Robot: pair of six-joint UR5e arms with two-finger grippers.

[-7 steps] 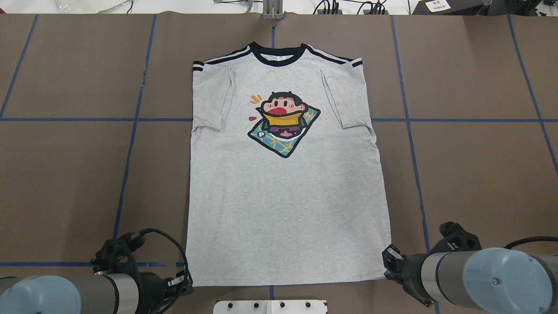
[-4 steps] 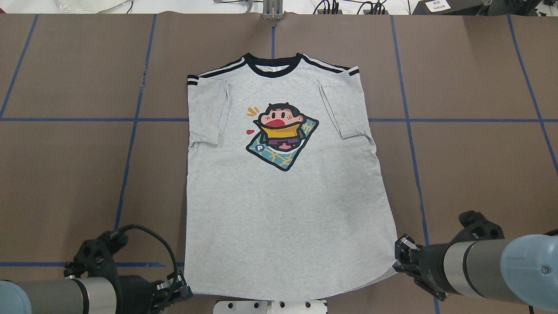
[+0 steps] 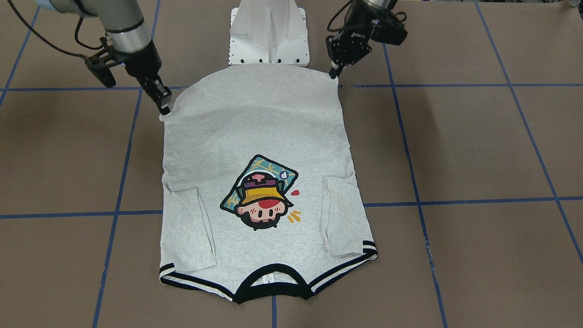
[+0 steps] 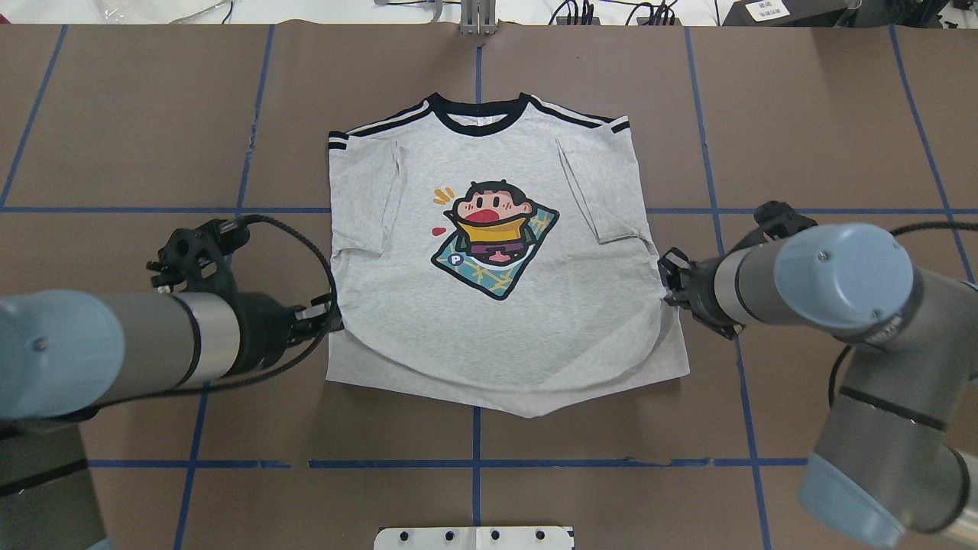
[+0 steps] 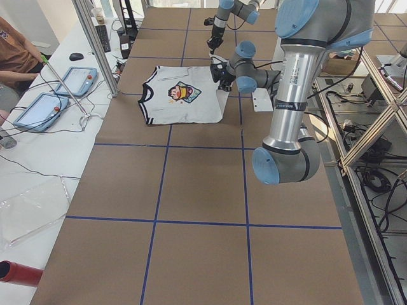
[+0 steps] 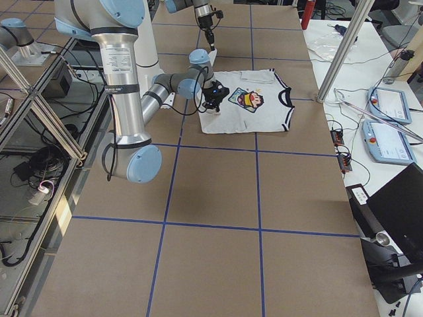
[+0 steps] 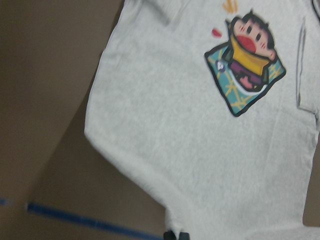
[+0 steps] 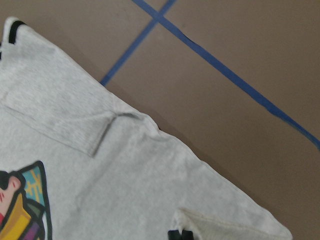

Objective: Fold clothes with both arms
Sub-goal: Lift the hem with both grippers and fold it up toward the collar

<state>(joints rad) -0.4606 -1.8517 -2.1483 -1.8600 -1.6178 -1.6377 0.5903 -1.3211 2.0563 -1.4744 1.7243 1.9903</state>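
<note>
The grey T-shirt (image 4: 489, 336) lies print-up on the brown table, black collar (image 4: 477, 122) at the far side, both sleeves folded inward. My left gripper (image 4: 330, 315) is shut on the hem's left corner and my right gripper (image 4: 665, 284) is shut on the hem's right corner. Both corners are raised off the table at mid-shirt level, and the hem sags in an arc between them over a fold line nearer me. From the front, the left gripper (image 3: 336, 75) and right gripper (image 3: 165, 108) pinch the two corners. Grey cloth shows in both wrist views.
The white pedestal base (image 4: 474, 537) sits at the near table edge, behind the fold. Blue tape lines (image 4: 229, 210) grid the brown table. At the far side, a person's arm (image 5: 16, 54) and control tablets (image 5: 70, 79) show on a white bench.
Both grippers have moved away from the near edge toward the collar, lifting the hem corners with them. The shirt's lower part now doubles over itself.
</note>
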